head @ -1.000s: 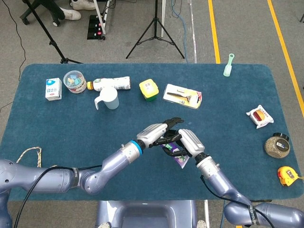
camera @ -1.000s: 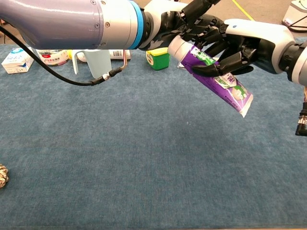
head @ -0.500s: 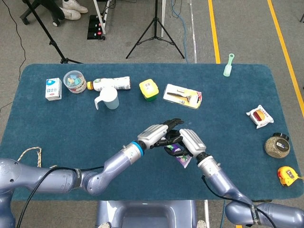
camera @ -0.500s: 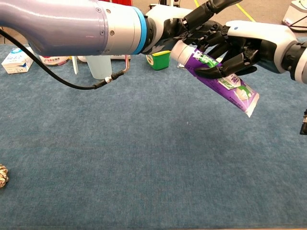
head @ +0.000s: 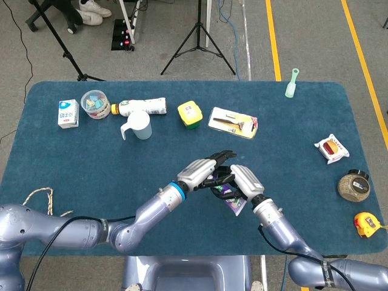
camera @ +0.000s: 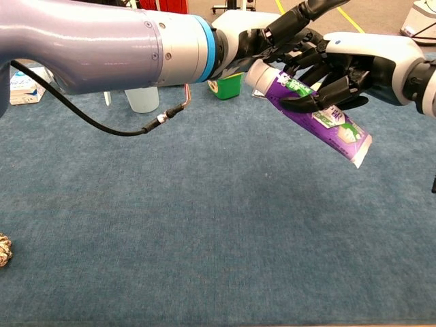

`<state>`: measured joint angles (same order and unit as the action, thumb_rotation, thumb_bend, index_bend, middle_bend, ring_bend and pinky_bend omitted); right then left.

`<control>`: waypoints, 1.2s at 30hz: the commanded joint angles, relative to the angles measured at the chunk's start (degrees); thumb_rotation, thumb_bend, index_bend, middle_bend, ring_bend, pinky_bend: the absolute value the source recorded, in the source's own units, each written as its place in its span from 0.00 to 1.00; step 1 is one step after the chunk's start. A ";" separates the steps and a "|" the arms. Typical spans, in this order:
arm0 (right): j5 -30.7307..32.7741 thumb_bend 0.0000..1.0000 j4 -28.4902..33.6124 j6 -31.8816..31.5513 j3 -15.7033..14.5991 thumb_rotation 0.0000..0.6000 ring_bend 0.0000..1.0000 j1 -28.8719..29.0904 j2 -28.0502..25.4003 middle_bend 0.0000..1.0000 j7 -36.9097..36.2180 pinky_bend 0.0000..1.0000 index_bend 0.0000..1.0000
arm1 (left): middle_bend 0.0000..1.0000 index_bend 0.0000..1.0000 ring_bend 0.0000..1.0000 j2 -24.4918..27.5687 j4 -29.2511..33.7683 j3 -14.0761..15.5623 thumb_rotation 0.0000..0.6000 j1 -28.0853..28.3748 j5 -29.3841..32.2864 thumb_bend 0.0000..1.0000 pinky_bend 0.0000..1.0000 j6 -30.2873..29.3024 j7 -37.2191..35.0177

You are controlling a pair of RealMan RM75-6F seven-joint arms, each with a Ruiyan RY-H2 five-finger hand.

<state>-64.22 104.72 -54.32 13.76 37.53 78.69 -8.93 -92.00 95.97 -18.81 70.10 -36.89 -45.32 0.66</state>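
Observation:
A purple tube with a white cap end hangs tilted above the blue table, its flat tail pointing down and to the right; the head view shows the tube only as a small purple patch. My right hand grips its middle from the right with fingers curled around it. My left hand reaches in from the left and stays open beside the cap end, some fingers stretching over the right hand. In the head view the left hand and the right hand meet at the table's middle.
Along the back stand a milk carton, a jar of clips, a lying bottle, a pale blue cup, a yellow-green box and a razor pack. A snack packet, jar and tape measure sit right; rope left.
Both hands and the tube have drifted slightly to the right together. The left forearm has pushed further in. The hold on the tube is unchanged.

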 commanded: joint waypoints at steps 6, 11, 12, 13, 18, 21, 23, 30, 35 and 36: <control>0.53 0.58 0.35 -0.76 -0.21 0.90 1.00 0.04 0.07 0.92 2.32 1.00 0.75 | 0.01 0.02 0.00 -0.77 -0.57 -0.57 0.00 0.16 0.39 0.07 0.10 0.33 0.44; 1.27 0.58 0.68 -0.74 -0.12 0.90 1.00 0.21 0.13 0.92 3.15 1.00 0.75 | 0.01 0.02 0.00 -1.15 -0.73 -0.68 0.00 0.34 1.08 0.07 0.10 0.33 1.03; 1.57 0.58 0.78 -0.65 -0.04 0.90 1.00 0.26 0.10 0.92 3.20 1.00 0.75 | 0.01 0.02 0.00 -1.31 -0.82 -0.63 0.00 0.35 1.13 0.07 0.10 0.18 1.20; 1.84 0.58 0.87 -0.60 0.05 0.91 1.00 0.27 0.03 0.93 3.21 1.00 0.75 | 0.01 0.02 0.00 -1.43 -0.84 -0.60 0.00 0.35 1.17 0.07 0.10 0.08 1.34; 2.52 0.58 1.16 -0.59 0.11 0.91 1.00 0.37 -0.15 0.93 3.92 1.00 0.75 | 0.01 0.02 0.00 -1.79 -1.02 -0.69 0.00 0.32 1.34 0.07 0.10 -0.19 1.77; 2.87 0.58 1.31 -0.67 0.20 0.91 1.00 0.40 -0.03 0.93 4.06 1.00 0.75 | 0.01 0.02 0.00 -2.04 -1.15 -0.86 0.00 0.35 1.48 0.07 0.10 -0.19 1.90; 3.01 0.58 1.30 -0.66 0.17 0.91 1.00 0.45 0.01 0.93 4.28 1.00 0.75 | 0.01 0.02 0.00 -2.18 -1.20 -0.97 0.00 0.38 1.53 0.07 0.10 -0.17 1.96; 3.80 0.58 1.05 -0.62 0.25 0.90 1.00 0.57 0.35 0.93 4.63 1.00 0.75 | 0.01 0.02 0.00 -3.02 -1.48 -1.29 0.00 0.41 1.23 0.07 0.10 -0.76 2.36; 4.04 0.58 1.15 -0.43 0.52 0.90 1.00 0.67 0.49 0.93 4.30 1.00 0.75 | 0.01 0.02 0.00 -3.52 -1.61 -1.58 0.00 0.19 1.04 0.07 0.10 -1.05 2.41; 4.11 0.58 1.10 -0.42 0.51 0.90 1.00 0.64 0.47 0.93 4.24 1.00 0.75 | 0.01 0.02 0.00 -3.52 -1.59 -1.61 0.00 0.16 0.96 0.07 0.10 -1.09 2.49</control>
<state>-60.12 105.83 -54.75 14.27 38.17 79.17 -4.68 -95.52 94.37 -20.39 70.28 -35.90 -46.39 3.11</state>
